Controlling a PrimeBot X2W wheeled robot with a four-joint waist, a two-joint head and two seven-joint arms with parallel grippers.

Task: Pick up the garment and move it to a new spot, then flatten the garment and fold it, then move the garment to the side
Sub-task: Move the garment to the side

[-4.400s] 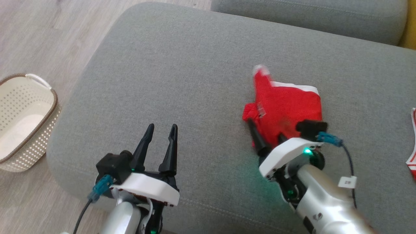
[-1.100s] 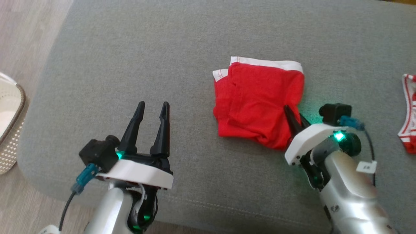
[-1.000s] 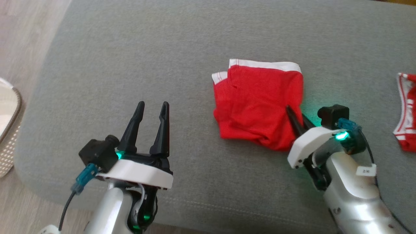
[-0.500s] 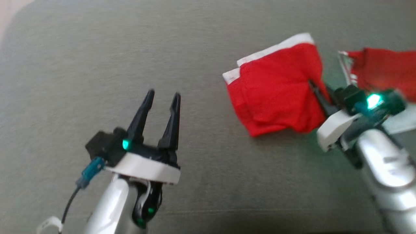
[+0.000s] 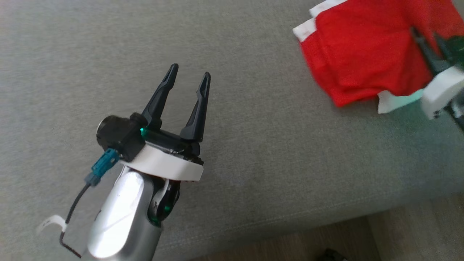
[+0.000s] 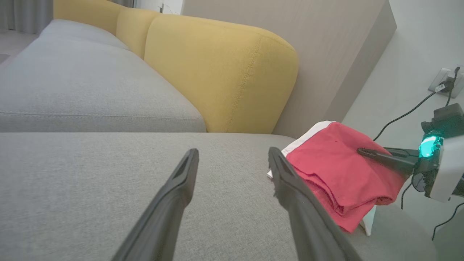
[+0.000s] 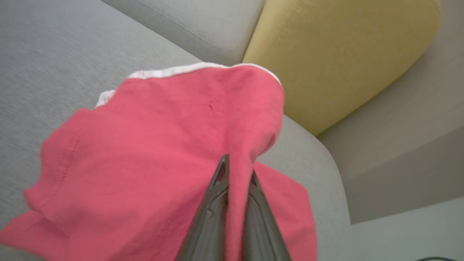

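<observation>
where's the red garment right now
The red garment is upper right in the head view, at the right end of the grey seat cushion, pinched in the right gripper's shut jaws.

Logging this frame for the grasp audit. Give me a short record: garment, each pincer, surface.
garment: red garment with a white band, folded, lying toward the robot's right
right pincer: right pincer shut on a fold of the garment
left pincer: left pincer open, holding nothing, apart from the garment
surface: grey sofa seat
background: yellow cushion behind the seat
</observation>
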